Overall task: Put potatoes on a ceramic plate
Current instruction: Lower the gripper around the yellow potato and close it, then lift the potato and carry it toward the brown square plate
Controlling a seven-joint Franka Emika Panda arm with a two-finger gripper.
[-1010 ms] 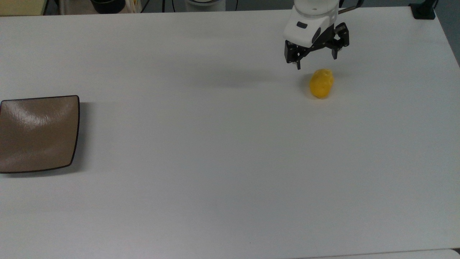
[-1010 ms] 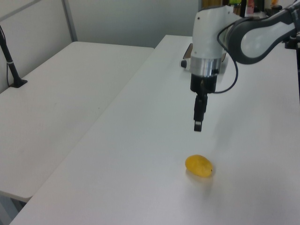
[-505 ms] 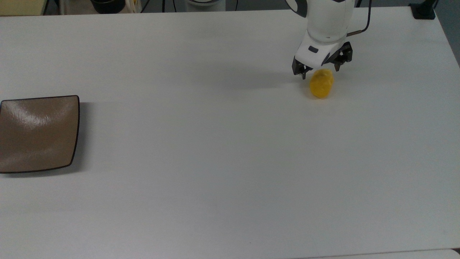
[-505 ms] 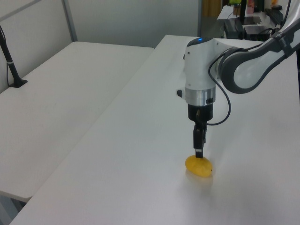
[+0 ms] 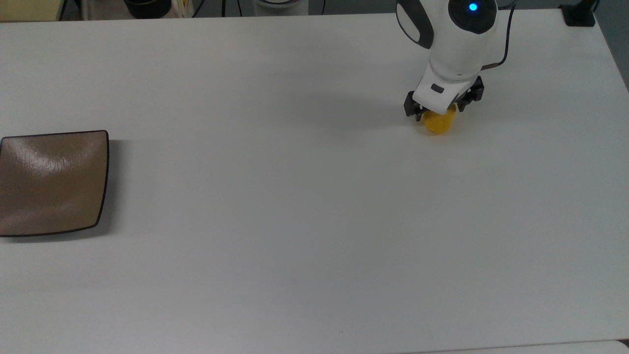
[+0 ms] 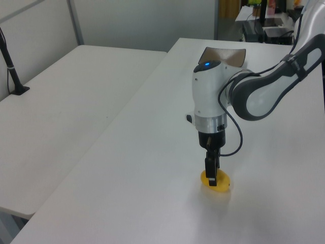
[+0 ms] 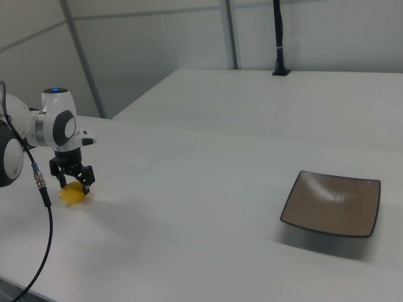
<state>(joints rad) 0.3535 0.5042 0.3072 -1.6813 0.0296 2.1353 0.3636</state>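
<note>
Top view: the gripper (image 5: 439,111) sits low over the potato (image 5: 437,124) at two o'clock on the bench (image 5: 295,196), fingers spread to either side, not yet pinching. The grasp step is in hand. Next: squeeze, lift, and carry to the ceramic plate (image 5: 51,183) at nine o'clock.

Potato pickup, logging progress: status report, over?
Claw open, down around potato, fingers either side. Potato on table, not lifted. Plate far off at the top view's left, path bare.
</note>
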